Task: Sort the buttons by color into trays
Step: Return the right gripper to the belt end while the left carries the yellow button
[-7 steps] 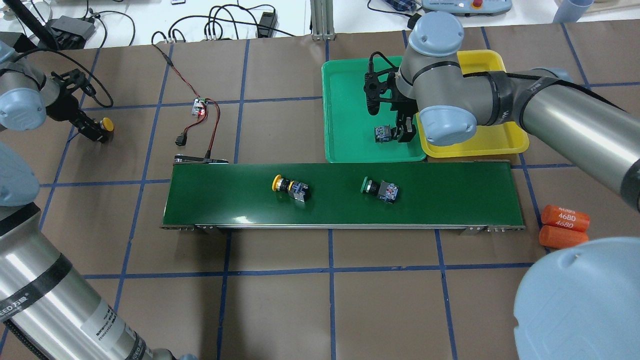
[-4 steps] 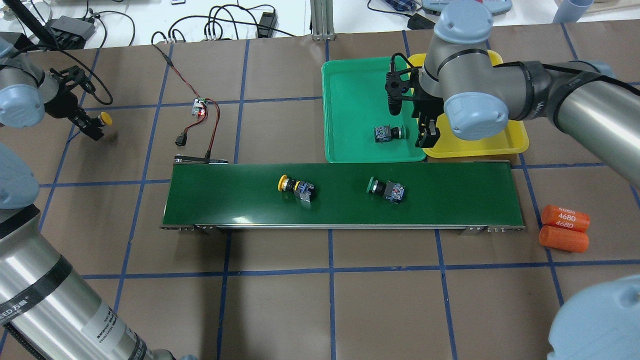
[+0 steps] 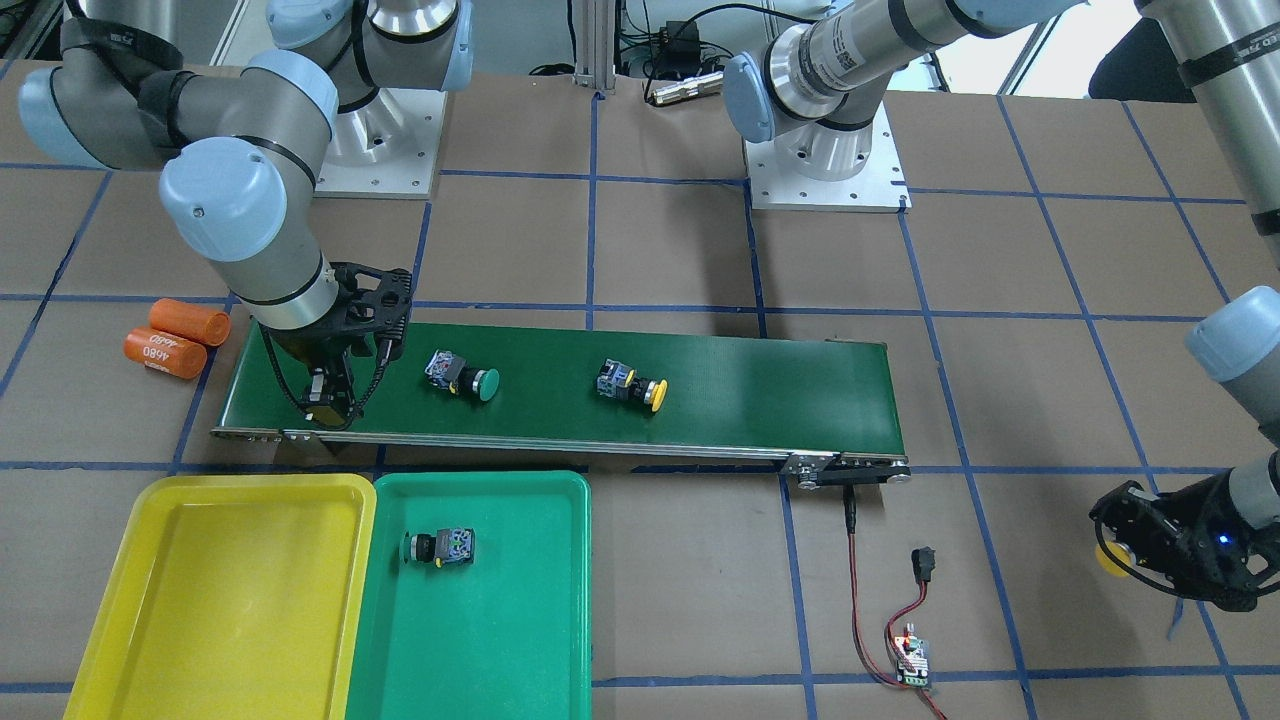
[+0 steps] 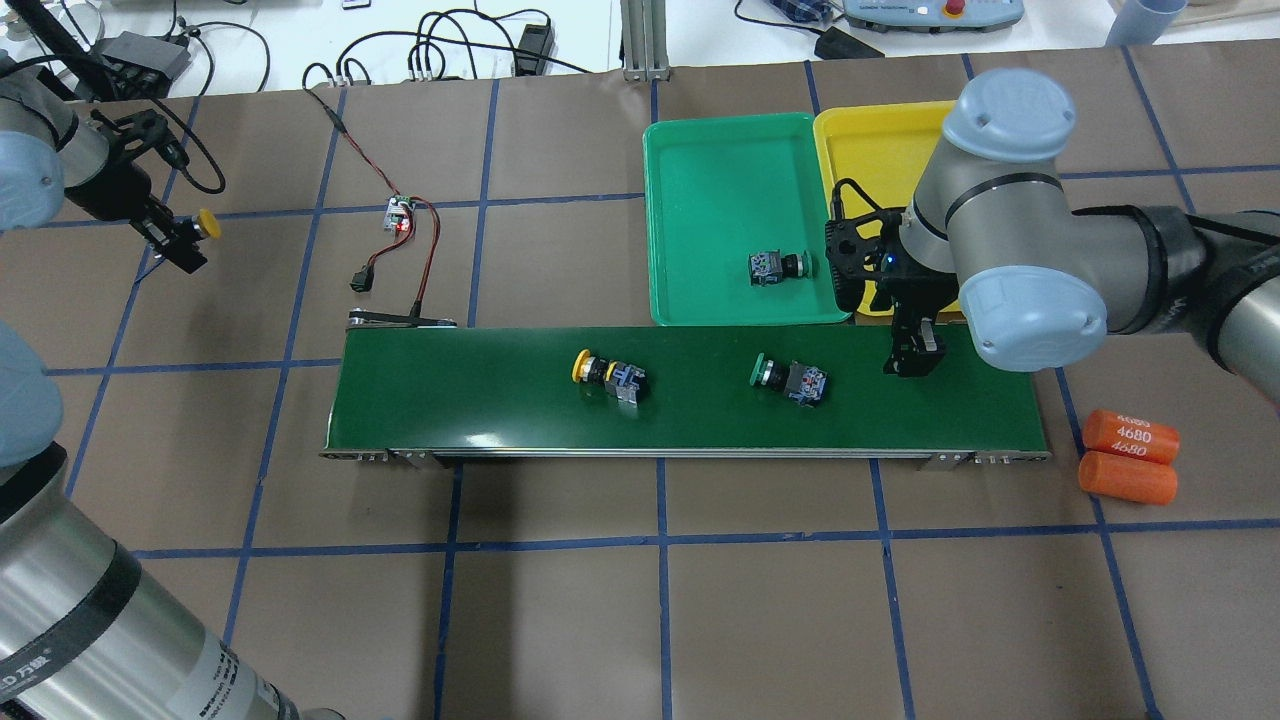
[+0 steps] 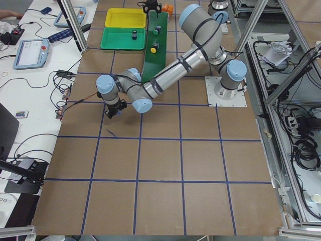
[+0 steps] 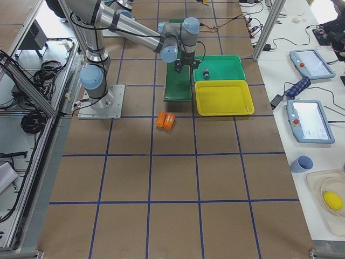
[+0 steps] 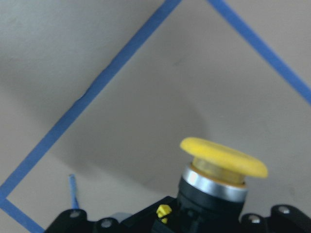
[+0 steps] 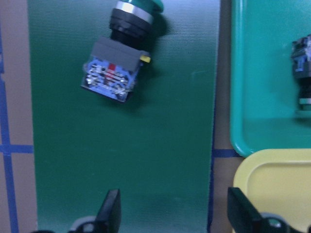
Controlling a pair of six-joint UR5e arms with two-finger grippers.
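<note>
At the far left, the left gripper (image 4: 185, 240) hangs over the brown worktop (image 4: 560, 600), its jaws apparently clamped on a yellow-capped button (image 4: 207, 224), though the grip itself is mostly hidden. On the dark green conveyor belt (image 4: 480, 410) lie a second yellow button (image 4: 610, 374) and, right of it, a green button (image 4: 790, 378). Behind the belt, the green tray (image 4: 700, 170) holds another green-capped button (image 4: 778, 266). The right gripper (image 4: 912, 352) hovers over the belt's right end, jaws spread wide, near the yellow tray (image 4: 870, 140).
</note>
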